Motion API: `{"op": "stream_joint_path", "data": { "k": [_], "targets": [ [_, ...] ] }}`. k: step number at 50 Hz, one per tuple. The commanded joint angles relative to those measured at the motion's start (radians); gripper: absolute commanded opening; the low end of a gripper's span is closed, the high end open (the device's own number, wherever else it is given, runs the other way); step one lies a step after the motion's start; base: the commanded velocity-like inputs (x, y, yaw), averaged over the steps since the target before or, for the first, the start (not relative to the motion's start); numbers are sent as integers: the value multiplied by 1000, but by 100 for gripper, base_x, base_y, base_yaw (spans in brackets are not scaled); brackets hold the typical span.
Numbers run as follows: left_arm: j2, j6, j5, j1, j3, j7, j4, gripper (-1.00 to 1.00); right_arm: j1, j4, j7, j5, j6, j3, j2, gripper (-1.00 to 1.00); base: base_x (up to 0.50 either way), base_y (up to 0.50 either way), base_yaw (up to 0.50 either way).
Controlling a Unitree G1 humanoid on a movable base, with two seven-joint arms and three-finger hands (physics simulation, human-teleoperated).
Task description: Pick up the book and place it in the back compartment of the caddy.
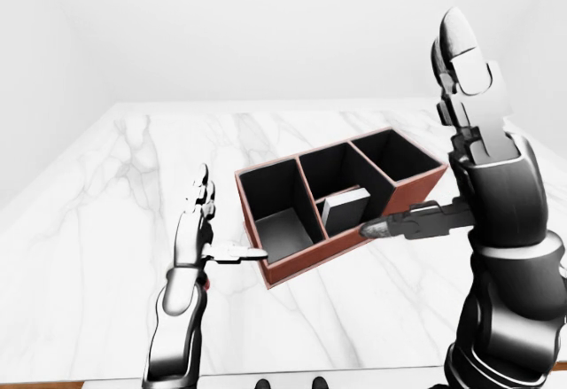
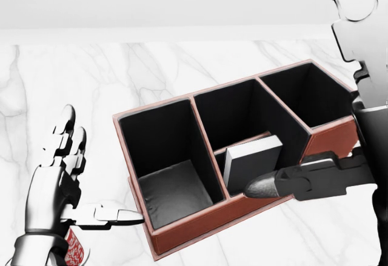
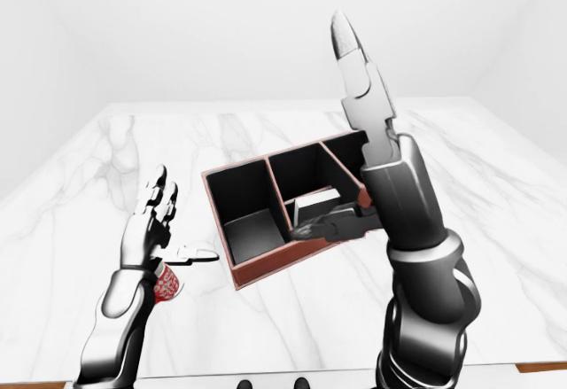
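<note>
Head view shows the small grey hardcover book [image 2: 250,160] standing in the red-brown leather caddy [image 2: 200,220]'s near middle pocket; looks stiff, light, slick, so pinch its top edge. Right hand [image 2: 339,169] and left hand [image 2: 57,184] splayed, empty

A white marble table [image 1: 106,256] with grey veins fills most of the room, and pale plain walls [image 1: 266,26] rise past its far edge. Near the table's lower left corner in the right-eye view stands a small red-and-white patterned cup [image 3: 165,284], only partly visible. A thin strip of brown floor [image 3: 540,368] shows below the table's near edge at the lower right.
</note>
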Motion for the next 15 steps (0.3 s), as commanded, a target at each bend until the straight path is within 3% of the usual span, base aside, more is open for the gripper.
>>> {"op": "stream_joint_path", "data": {
  "k": [1,9,15],
  "targets": [
    [-2,0,-18,23,4,-9,-148,100,45,-153,-46,188,0,-43,-7,100,0,0,0],
    [-4,0,-50,50,16,-20,-381,100,67,-221,-76,316,0,-79,-14,100,0,0,0],
    [-5,0,-73,54,33,-23,-541,100,73,-221,-204,517,0,-117,-106,100,0,0,0]
  ]
}}
